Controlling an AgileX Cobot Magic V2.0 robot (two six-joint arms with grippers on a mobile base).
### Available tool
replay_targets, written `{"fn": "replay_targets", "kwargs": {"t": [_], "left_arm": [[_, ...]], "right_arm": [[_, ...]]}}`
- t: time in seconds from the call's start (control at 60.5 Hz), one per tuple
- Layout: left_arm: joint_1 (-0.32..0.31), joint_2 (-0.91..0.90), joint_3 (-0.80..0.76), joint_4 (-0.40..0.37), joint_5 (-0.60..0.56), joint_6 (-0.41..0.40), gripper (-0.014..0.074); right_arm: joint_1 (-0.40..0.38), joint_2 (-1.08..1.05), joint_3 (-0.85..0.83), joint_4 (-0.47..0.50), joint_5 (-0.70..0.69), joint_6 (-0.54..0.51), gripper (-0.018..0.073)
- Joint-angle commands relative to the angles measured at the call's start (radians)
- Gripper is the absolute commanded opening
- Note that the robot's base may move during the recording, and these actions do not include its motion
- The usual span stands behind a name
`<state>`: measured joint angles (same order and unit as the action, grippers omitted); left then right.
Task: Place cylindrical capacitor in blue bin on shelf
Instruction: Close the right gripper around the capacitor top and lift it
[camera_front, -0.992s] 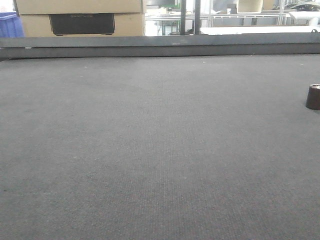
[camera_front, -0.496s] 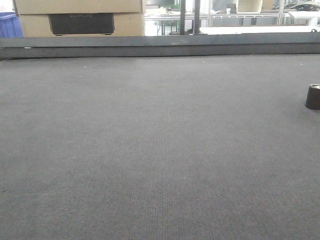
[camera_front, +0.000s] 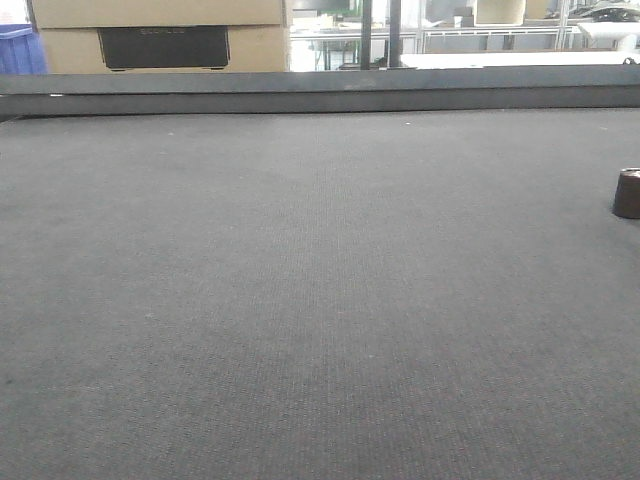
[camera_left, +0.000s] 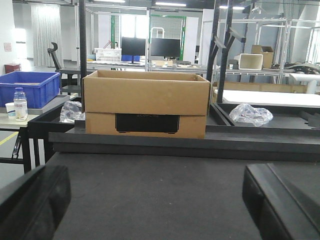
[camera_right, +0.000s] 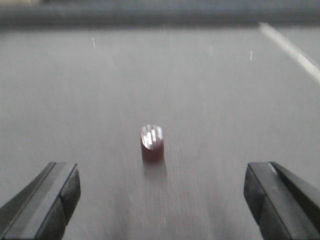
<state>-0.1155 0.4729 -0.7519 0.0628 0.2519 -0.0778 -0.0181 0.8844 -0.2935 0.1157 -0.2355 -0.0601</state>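
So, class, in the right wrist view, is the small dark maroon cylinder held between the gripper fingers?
No, the small dark maroon cylindrical capacitor stands free on the grey mat, ahead of the open right gripper.

Faint lettering on the black panel (camera_left: 146, 123) is unreadable

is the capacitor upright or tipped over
Upright. The cylindrical capacitor stands on its base on the grey mat, flat reflective top facing up in the right wrist view; the front view shows its sides vertical.
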Motion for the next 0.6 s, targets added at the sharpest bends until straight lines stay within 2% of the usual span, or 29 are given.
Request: {"fn": "replay_targets", "kwargs": {"t": [0.0,0.479,0.579], "left_arm": [[-0.007,0.003,-0.006,0.003,-0.015,-0.005,0.0609],[-0.007,0.003,-0.006,0.003,-0.015,-0.005,0.0609],[-0.007,0.003,-0.006,0.003,-0.013,-0.005,0.0609]], "right_arm": [[0.003,0.069,0.061,-0.038,-0.21,-0.005,0.0571],[0.003,0.58,-0.012,-0.046,-0.674,-0.005,0.0571],[0.003,0.663,-0.066,-0.046,-0.697,-0.005,0.0571]]}}
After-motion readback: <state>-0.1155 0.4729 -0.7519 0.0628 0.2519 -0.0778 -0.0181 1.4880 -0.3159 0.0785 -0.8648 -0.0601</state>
